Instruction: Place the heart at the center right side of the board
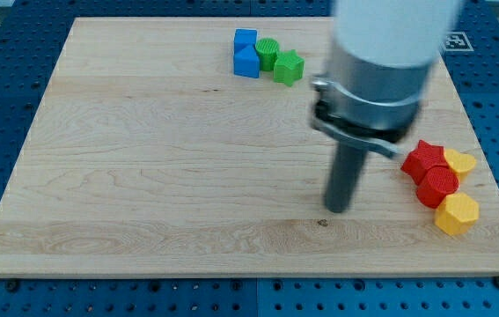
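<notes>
The yellow heart [460, 162] was seen at the board's [143, 176] right edge, touching the red star [422, 159], with my tip [338, 209], a jawless end effector grasping nothing, left of it.

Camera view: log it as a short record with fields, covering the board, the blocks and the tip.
board: wooden board on a blue pegboard base
top group: blue block, green round block and green star, close together near the view's top
right group: red star, red round block, yellow heart, yellow hexagon, clustered at the view's right edge
my tip: on bare wood, to the view's left of the right group, touching no block
</notes>
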### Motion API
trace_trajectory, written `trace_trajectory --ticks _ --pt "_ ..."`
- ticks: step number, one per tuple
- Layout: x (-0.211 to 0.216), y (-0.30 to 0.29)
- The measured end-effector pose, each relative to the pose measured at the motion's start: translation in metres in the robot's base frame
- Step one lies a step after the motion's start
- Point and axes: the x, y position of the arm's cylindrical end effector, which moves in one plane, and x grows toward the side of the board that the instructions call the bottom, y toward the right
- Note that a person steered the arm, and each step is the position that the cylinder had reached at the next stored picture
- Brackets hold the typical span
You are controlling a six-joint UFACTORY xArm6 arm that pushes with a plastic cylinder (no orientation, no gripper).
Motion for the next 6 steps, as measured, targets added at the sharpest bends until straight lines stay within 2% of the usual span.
trace_trajectory --ticks 1,3,4,6 --pt "0.01 0.029" --pt "0.016 0.028" --pt "-0.01 0.014" --pt "-0.131 0.007"
